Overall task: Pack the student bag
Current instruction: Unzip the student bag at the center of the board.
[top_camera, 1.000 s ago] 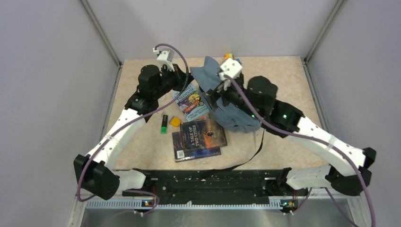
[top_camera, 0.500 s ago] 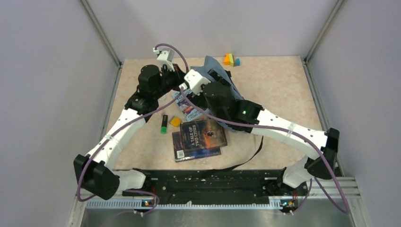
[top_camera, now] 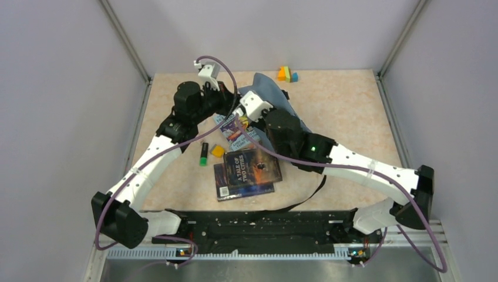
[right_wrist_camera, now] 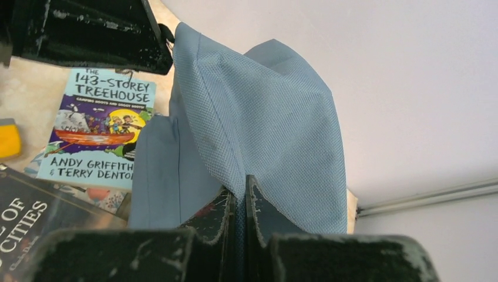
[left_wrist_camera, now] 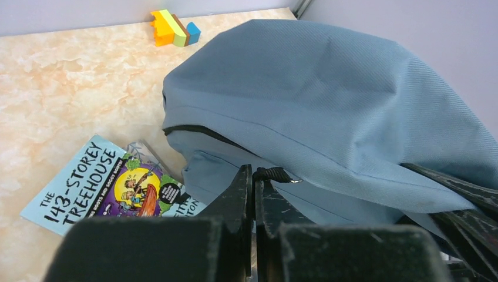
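Note:
The student bag [top_camera: 275,95] is a grey-blue backpack lying at the back middle of the table, partly hidden under my right arm. In the left wrist view the student bag [left_wrist_camera: 329,100] fills the right half. My left gripper [left_wrist_camera: 254,176] is shut on a black zipper pull [left_wrist_camera: 276,174] at the bag's edge. In the right wrist view my right gripper [right_wrist_camera: 239,191] is shut on a raised fold of the student bag [right_wrist_camera: 264,117]. The left gripper's fingers [right_wrist_camera: 88,35] show just beyond that fold. Seen from above, both grippers meet at the bag's left edge [top_camera: 238,111].
The "143-Storey Treehouse" book [top_camera: 236,130] lies beside the bag. "A Tale of Two Cities" [top_camera: 252,166] is stacked on another book nearer the arms. A green marker [top_camera: 204,154] and a yellow eraser [top_camera: 218,151] lie to the left. Coloured blocks [top_camera: 286,74] sit at the back wall. A black strap [top_camera: 305,197] trails forward.
My right arm came down a little near the bag's left edge, and its jaws went from open to shut on the fabric. The left gripper stayed shut in place.

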### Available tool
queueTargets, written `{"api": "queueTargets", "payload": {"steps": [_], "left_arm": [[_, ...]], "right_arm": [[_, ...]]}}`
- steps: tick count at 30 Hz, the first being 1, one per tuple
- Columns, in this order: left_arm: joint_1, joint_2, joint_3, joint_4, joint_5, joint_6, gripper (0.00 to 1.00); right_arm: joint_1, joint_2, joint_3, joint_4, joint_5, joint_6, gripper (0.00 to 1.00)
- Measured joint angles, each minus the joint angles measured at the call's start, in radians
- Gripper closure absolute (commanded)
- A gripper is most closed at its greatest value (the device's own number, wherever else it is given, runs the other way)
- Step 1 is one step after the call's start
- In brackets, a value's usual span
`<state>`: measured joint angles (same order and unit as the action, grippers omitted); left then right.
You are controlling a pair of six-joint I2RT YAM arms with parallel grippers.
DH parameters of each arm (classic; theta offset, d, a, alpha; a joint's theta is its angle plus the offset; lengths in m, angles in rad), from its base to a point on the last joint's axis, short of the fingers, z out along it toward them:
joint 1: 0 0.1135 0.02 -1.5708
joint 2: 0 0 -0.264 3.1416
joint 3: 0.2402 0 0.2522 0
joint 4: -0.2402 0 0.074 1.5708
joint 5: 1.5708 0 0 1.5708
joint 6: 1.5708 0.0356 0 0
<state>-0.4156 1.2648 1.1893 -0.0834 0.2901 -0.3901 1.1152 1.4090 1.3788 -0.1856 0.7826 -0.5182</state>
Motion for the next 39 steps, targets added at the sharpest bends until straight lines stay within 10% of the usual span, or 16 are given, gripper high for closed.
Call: {"api": "queueTargets", "payload": {"steps": [39], "left_arm": [[0.056,0.348,0.055,-0.061,0.072,-0.134,1.00]], "right_arm": [[-0.001,-0.362,-0.118,-0.069,-0.164,0.240,1.00]]}}
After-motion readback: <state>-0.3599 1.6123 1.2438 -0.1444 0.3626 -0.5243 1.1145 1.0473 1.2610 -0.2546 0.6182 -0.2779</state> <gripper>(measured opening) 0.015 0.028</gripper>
